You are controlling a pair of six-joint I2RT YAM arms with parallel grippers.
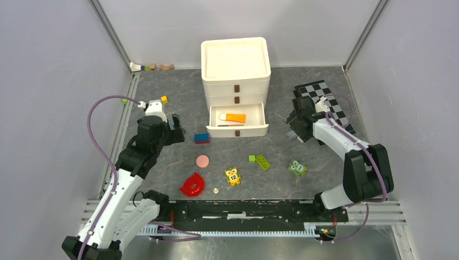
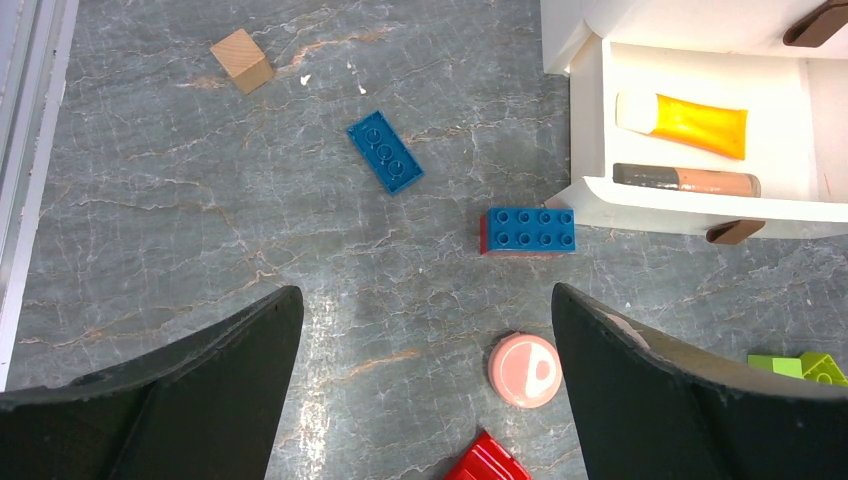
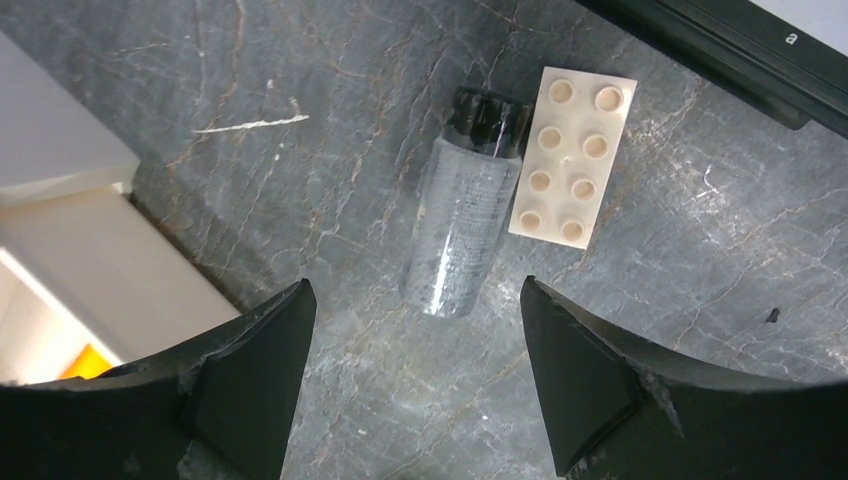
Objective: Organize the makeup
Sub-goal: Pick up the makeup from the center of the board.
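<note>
Right now the left fingers hang spread wide over the tabletop above the round pink disc, the right fingers gape apart over a clear bottle lying just beside a cream brick, and the orange tube and beige stick lie in the open bottom drawer.

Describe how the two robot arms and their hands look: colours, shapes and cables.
The left arm and right arm both have white links with black joints. A thin purple cable loops along each. The left hand and right hand each have two broad, matte black fingers that taper toward the tips.
</note>
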